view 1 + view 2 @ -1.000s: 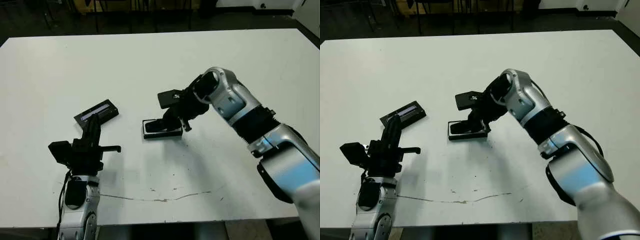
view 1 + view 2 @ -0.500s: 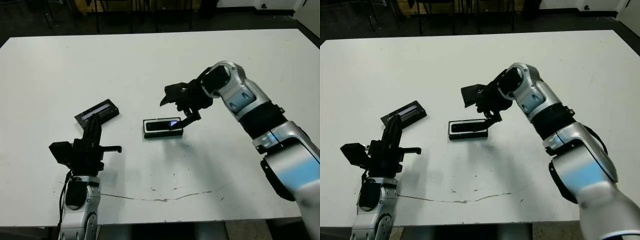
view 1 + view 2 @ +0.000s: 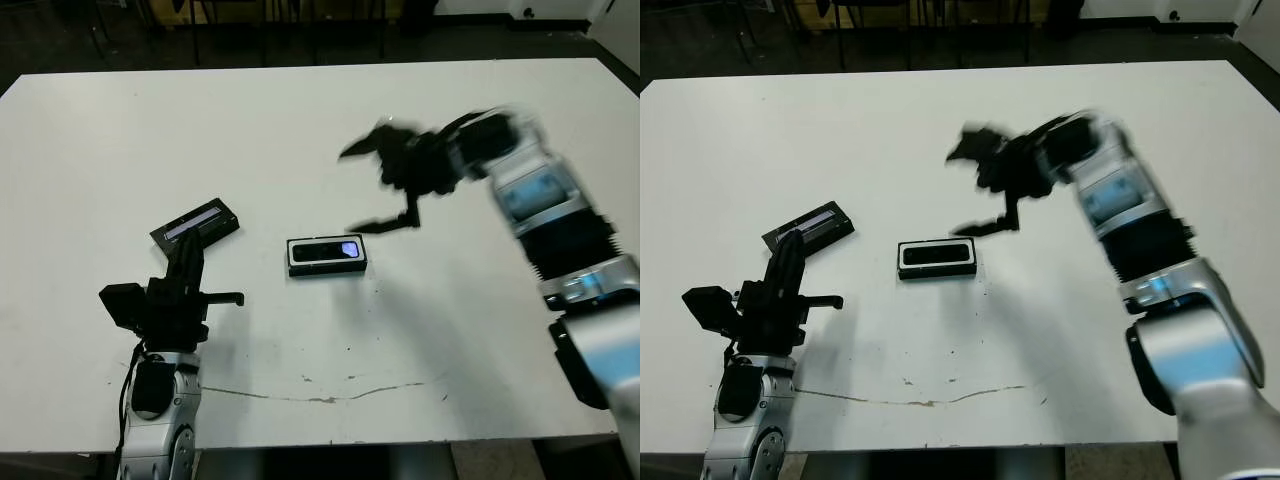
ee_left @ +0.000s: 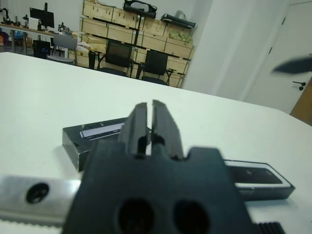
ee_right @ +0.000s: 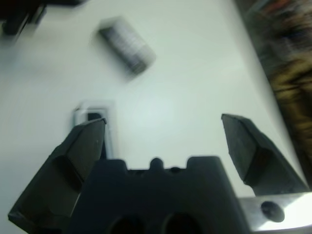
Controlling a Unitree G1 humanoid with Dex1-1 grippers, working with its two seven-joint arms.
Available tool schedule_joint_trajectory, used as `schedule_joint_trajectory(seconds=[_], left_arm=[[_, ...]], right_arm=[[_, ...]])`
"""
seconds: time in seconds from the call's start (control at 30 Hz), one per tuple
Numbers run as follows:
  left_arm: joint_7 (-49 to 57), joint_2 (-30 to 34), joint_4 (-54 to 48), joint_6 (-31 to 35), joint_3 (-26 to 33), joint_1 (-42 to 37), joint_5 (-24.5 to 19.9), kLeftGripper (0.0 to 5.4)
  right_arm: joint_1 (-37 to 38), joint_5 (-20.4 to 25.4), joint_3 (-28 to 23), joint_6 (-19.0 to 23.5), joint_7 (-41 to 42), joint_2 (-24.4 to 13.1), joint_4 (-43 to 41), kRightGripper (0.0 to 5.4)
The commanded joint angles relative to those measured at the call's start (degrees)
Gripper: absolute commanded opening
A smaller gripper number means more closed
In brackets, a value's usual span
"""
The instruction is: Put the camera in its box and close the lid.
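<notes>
Both arms are silver-grey metal shells with black joints. The right arm (image 3: 560, 215) has a broad black band round the forearm and a pale blue sheen on its casings. The left gripper (image 3: 186, 262) has two slim black fingers on a boxy black body, with a thin black cable alongside the silver wrist. The right gripper (image 5: 165, 141) has chunky, wedge-shaped black fingers

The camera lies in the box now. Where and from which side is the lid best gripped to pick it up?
Judging from its pose, grip the lid across its short width, near the middle of its length, coming from above. It lies flat on the table, long and thin, so only the two long edges offer a narrow span. The left hand, its fingers shut, is just beside it and seems better placed than the right hand.
</notes>
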Motion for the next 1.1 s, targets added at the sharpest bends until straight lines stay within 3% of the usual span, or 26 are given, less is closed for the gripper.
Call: schedule_joint_trajectory(seconds=[0.03,0.2,0.37,0.47,0.67,0.8,0.97,1.1], left_arm=[[-0.27,1.37,-0.61,0.86,0.4,0.72,0.3,0.0],[-1.63,3.69,-3.95,0.61,0.52,1.43,1.12,0.0],[-2.57,7.59,-9.89,2.1,1.71,2.79,2.49,0.0],[-3.86,10.91,-13.33,3.56,3.85,3.05,2.18,0.0],[-9.88,21.51,-16.07,6.24,9.97,-0.29,0.75,0.0],[-16.44,30.88,-14.61,11.49,12.83,-5.44,-1.57,0.48],[-28.22,40.47,-5.88,17.81,12.04,-15.23,-6.57,1.4],[-38.67,44.59,4.67,19.52,8.93,-23.42,-8.77,2.14]], right_arm=[[8.59,1.59,-5.44,3.43,-9.74,-0.19,-8.27,5.17],[20.44,3.95,-8.95,4.42,-18.42,0.09,-18.36,4.37],[30.87,6.57,-11.06,1.14,-21.15,-0.35,-24.13,3.44],[36.09,8.36,-12.94,1.75,-22.99,-0.53,-27.61,2.92],[40.83,14.11,-16.16,-1.94,-22.55,0.14,-26.01,1.79],[40.96,15.95,-16.89,-3.06,-23.07,0.13,-23.76,1.06],[41.15,15.53,-16.27,-3.37,-24.46,-0.13,-24.03,0.13],[40.9,15.85,-15.99,-3.88,-24.39,-0.16,-22.94,0.0]])
